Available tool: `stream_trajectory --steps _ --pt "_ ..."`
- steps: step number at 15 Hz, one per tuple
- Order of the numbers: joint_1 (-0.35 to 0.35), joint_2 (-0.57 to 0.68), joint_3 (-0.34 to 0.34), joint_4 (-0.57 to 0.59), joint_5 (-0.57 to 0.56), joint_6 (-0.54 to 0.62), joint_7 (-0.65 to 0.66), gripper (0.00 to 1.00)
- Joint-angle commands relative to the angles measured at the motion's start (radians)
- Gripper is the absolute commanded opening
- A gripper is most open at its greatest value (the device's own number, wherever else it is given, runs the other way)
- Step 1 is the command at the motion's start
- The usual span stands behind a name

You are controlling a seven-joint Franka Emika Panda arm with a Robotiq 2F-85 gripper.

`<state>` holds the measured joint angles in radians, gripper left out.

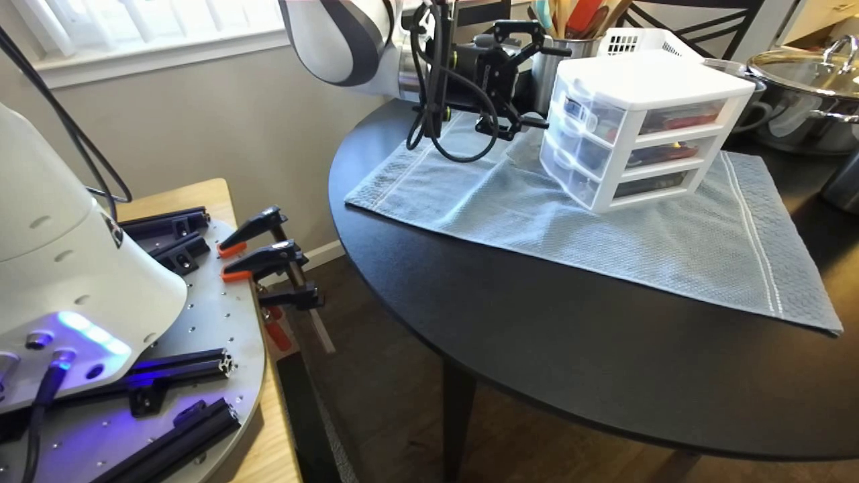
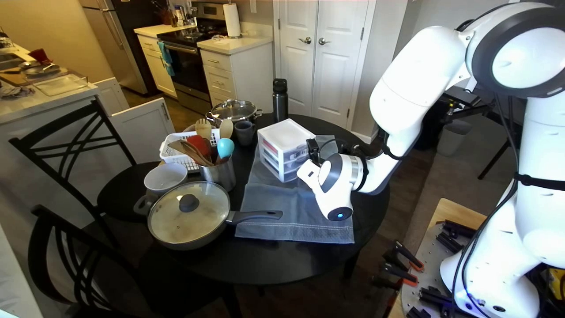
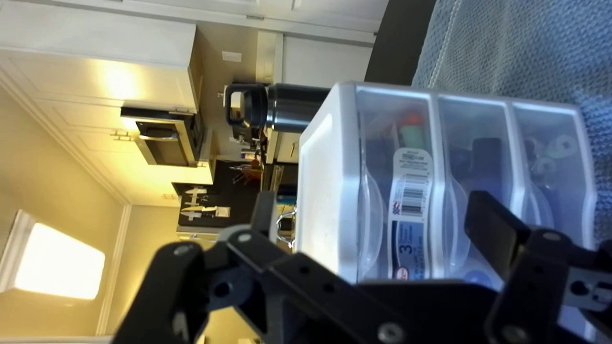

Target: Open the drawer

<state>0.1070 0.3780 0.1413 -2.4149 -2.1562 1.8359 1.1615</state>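
The drawer [image 1: 590, 114] is the top translucent tier of a small white three-tier unit [image 1: 671, 75]. It appears closed. In the wrist view the picture is turned sideways, and the drawer [image 3: 411, 191] shows a label and a clear curved lip. In an exterior view the drawer front [image 2: 296, 153] is partly behind the wrist. My gripper [image 1: 547, 87] is open and empty in front of the unit. In the wrist view the gripper's fingers [image 3: 377, 220] spread wide, one beyond the unit's top, one over the middle tier. I see no contact with the drawer.
The unit stands on a grey-blue towel [image 1: 537, 201] on a round black table [image 1: 537, 322]. A utensil holder [image 2: 220, 174], a white basket [image 2: 170, 150], a lidded pan [image 2: 190, 216], a pot [image 2: 234, 110], a mug [image 2: 244, 132] and a dark bottle [image 2: 280, 104] stand around it.
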Motion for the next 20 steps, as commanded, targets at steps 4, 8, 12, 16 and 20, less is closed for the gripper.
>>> stream_trajectory --steps 4,8,12,16,20 --pt "-0.018 0.016 0.008 0.017 -0.132 -0.007 0.023 1.00" --pt "-0.031 0.033 0.001 0.035 -0.166 0.005 0.018 0.73" --pt "-0.038 0.055 0.004 0.049 -0.174 0.004 0.017 0.47" --pt "-0.041 0.083 0.001 0.060 -0.175 -0.003 0.014 0.20" --pt "-0.048 0.098 0.001 0.077 -0.165 -0.003 0.008 0.01"
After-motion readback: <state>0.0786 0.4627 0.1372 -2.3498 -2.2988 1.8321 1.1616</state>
